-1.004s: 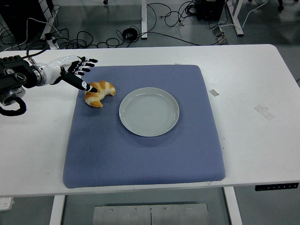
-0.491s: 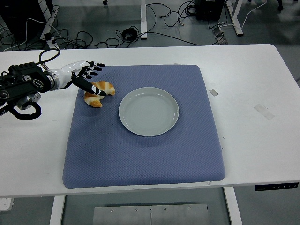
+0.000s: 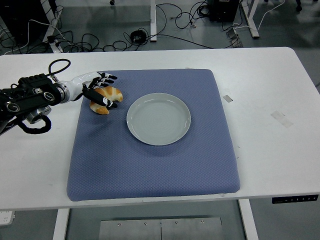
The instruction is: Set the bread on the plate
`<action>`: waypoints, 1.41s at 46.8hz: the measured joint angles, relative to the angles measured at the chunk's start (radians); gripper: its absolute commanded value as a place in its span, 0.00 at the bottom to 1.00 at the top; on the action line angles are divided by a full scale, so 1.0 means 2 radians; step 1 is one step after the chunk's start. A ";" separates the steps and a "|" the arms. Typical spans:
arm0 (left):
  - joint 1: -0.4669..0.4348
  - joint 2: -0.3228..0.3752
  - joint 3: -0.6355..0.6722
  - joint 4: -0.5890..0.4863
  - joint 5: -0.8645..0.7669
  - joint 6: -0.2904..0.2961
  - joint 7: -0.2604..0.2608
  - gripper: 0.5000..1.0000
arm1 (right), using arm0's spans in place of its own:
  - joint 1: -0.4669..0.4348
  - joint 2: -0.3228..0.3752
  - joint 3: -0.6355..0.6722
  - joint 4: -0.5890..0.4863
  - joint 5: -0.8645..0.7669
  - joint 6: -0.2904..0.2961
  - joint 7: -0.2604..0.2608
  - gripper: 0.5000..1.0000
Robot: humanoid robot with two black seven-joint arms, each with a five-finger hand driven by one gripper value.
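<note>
bread [image 3: 106, 99]: far-left on the blue mat [image 3: 150, 160], just left of the plate [image 3: 158, 119] | left hand [image 3: 97, 89]: over it, fingers partly curled around, not lifted | we judge it light, soft, flaky: hold its thick middle gently

Black left arm, looped black cable, white left hand [image 3: 95, 87] with black fingertips

— What stands between your left hand [image 3: 98, 90] and the plate [image 3: 158, 119]?
— Only bare blue mat [image 3: 150, 165], frame centre; your counter [image 3: 265, 100] lies open right of it.
</note>
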 measured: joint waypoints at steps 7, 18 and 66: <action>0.000 0.001 -0.001 0.000 0.000 0.000 0.000 0.77 | 0.000 0.000 0.000 0.000 0.000 0.000 0.000 1.00; -0.002 0.003 0.002 0.000 0.001 0.000 0.000 0.72 | 0.000 0.000 0.000 0.000 0.000 0.000 0.000 1.00; -0.004 0.018 0.004 0.000 0.001 -0.002 0.000 0.42 | 0.000 0.000 0.000 0.000 0.000 0.000 0.000 1.00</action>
